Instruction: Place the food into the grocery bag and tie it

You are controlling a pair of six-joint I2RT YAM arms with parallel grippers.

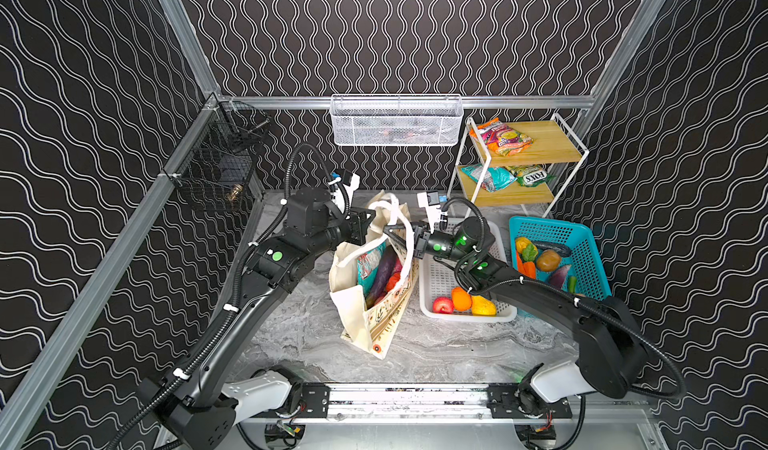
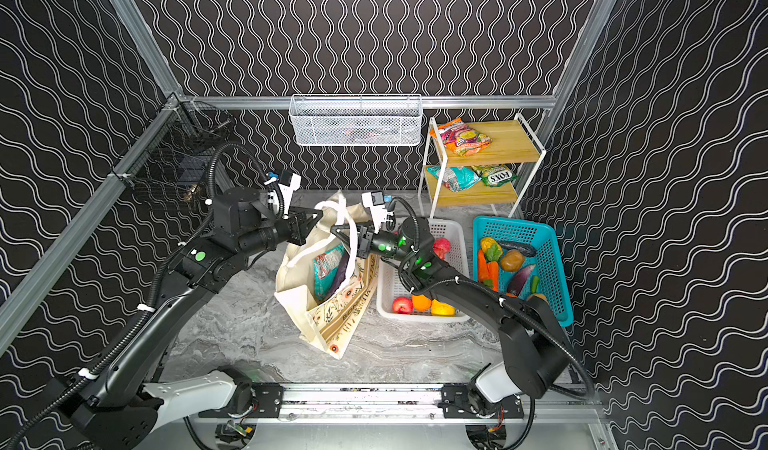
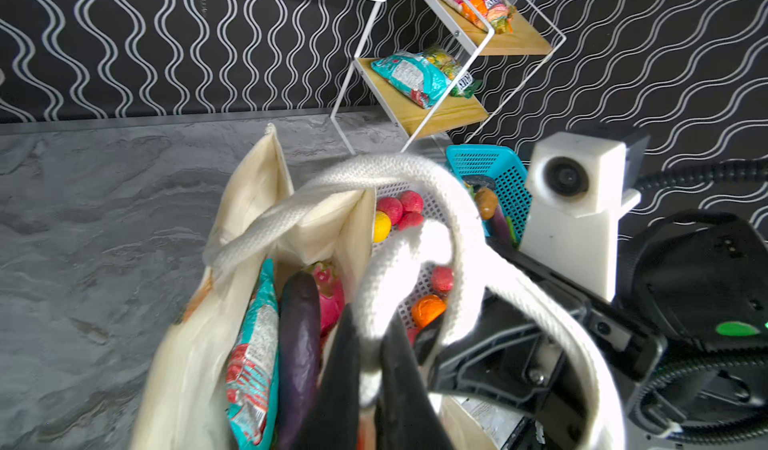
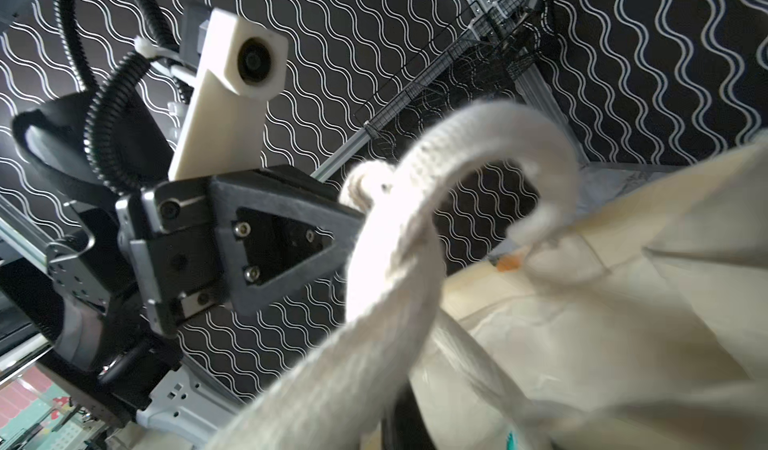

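Left gripper (image 3: 370, 344) clamped on a strap (image 3: 399, 260). Right gripper (image 1: 390, 232) closed too, with the second strap (image 1: 409, 240) draped over it; pinched or not, can't tell. Cross them with slack and don't tip the bag (image 1: 353, 302), standing mid-table (image 1: 415, 344). Inside: packet (image 3: 253, 344), eggplant (image 3: 299, 335), dragon fruit (image 3: 330, 294). White basket (image 1: 436, 277) alongside holds an orange (image 1: 461, 298); teal basket (image 1: 582, 252), vegetables (image 1: 548, 260).
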